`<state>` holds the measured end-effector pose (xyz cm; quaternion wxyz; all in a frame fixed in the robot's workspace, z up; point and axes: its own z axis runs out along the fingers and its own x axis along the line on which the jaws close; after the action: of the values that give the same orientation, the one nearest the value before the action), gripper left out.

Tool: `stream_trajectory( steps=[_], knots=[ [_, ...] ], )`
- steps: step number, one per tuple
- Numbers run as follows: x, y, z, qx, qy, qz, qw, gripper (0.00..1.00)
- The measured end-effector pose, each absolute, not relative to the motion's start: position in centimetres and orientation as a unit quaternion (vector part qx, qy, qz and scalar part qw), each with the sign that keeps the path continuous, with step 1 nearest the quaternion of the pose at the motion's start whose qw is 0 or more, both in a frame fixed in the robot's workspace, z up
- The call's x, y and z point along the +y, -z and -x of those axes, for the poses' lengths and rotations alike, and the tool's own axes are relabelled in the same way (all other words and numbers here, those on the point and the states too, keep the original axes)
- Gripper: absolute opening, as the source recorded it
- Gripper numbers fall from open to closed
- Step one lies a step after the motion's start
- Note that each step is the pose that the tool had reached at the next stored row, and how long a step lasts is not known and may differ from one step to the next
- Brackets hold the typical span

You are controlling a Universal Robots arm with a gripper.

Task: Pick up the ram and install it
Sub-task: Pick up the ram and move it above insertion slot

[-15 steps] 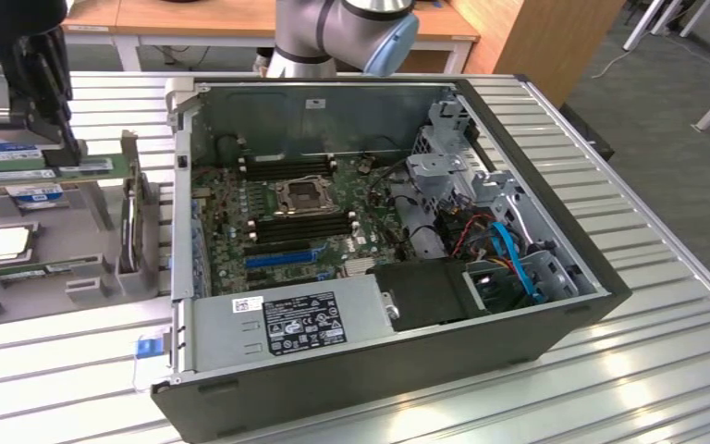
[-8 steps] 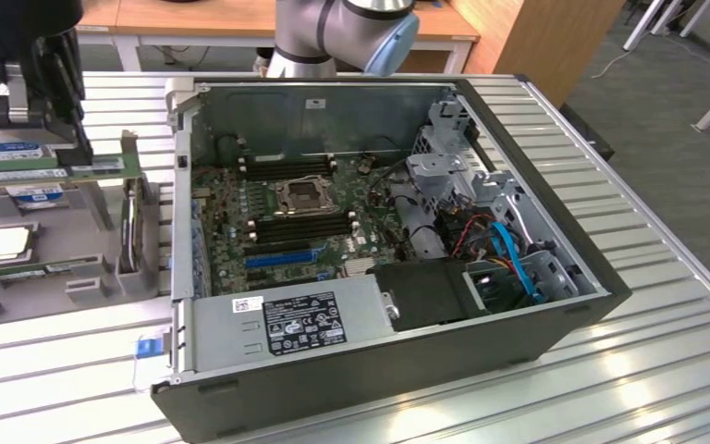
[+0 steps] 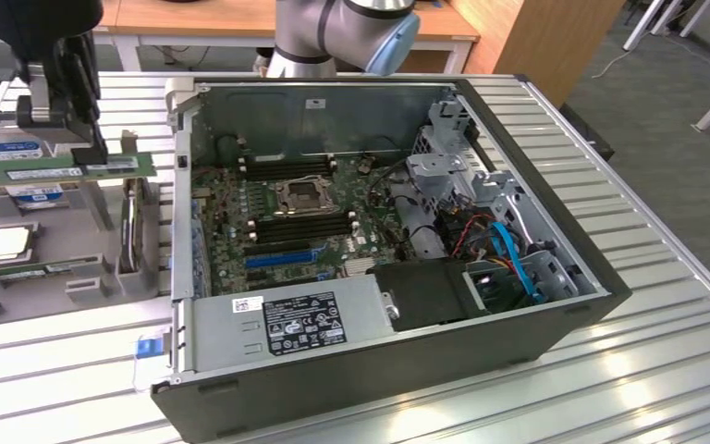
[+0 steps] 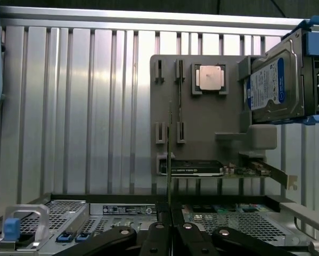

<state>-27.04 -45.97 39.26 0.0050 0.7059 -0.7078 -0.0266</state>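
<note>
Ram (image 3: 121, 166): pinched in closed tool (image 4: 170, 228), clear above tray (image 4: 202, 122); pick-up done, install likely needs squaring over slot (image 3: 284, 166).

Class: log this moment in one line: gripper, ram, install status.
gripper: shut on ram | ram: held in air over parts tray | install: not yet done

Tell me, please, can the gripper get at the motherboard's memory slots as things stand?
Probably yes: the case lies open, nothing covers the memory slots, and the gripper, shut on the ram, hangs beside it.
</note>
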Motion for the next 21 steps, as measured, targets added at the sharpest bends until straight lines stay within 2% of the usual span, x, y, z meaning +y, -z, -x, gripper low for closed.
stream_trajectory(
  steps=[21],
  knots=[
    [-46.0,-39.3,23.4,-0.708,0.029,-0.706,0.003,0.11]
  ],
)
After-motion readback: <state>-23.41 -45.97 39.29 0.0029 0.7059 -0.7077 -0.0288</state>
